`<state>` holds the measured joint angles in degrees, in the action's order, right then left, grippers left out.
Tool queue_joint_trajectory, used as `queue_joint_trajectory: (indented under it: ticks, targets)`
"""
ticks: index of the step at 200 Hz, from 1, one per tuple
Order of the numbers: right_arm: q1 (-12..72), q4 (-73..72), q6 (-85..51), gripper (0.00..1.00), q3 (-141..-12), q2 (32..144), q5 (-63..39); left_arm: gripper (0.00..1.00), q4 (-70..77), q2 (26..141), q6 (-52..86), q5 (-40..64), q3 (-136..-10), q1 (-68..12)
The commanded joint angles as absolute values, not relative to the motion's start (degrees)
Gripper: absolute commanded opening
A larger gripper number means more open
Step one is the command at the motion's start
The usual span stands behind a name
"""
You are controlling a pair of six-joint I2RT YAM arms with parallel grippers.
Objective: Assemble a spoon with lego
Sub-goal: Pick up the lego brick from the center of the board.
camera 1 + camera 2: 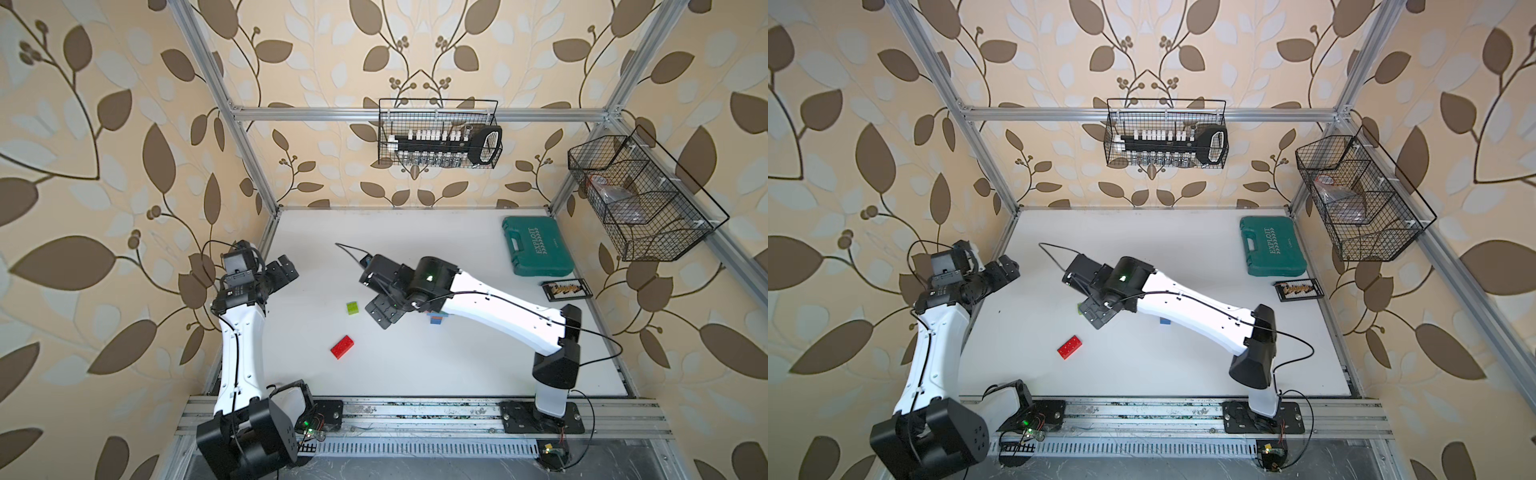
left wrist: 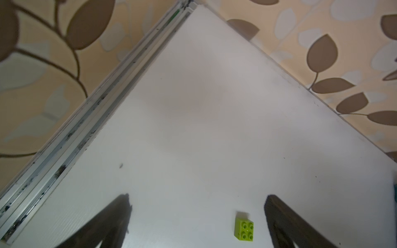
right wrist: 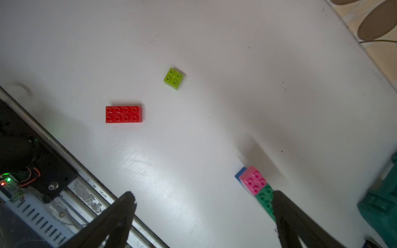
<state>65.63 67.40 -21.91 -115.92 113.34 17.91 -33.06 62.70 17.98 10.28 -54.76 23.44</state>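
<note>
Two grippers hover with jaws spread wide, gripping nothing. From left: left gripper (image 1: 286,270) at the edge of the white table (image 1: 457,365), long red plastic brick (image 1: 342,346), small lime square brick (image 1: 353,307), right gripper (image 3: 203,195), then the unfinished pink-green-blue brick spoon (image 3: 253,181) under its arm.

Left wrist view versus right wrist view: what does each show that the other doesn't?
Only left wrist: the open left end effector, a corner of the table; a bluish sliver at the frame edge is unidentifiable. Only right wrist: the red brick, the pink-green-blue stack, the open right end effector. Both: the lime brick, loose on the table.
</note>
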Motion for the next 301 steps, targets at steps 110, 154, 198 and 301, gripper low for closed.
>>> queue_joint_trajectory:
  ticks: [110,154,198,301]
  targets:
    - [67.3,56.3,-39.9,0.98,-133.5,146.0,6.8,0.99,-26.6,57.0,22.6,16.3,-45.2,32.2]
    - [67.8,61.0,-37.2,0.98,-138.4,150.7,8.3,0.99,-26.7,57.0,22.0,16.2,-45.3,32.2]
    - [69.0,65.2,-33.1,0.98,-130.0,144.8,11.7,0.99,-27.2,57.1,21.6,18.3,-45.9,32.2]
    - [70.1,51.0,-20.4,0.77,-109.9,132.4,4.2,0.99,-28.8,54.2,21.0,24.0,-44.5,32.1]
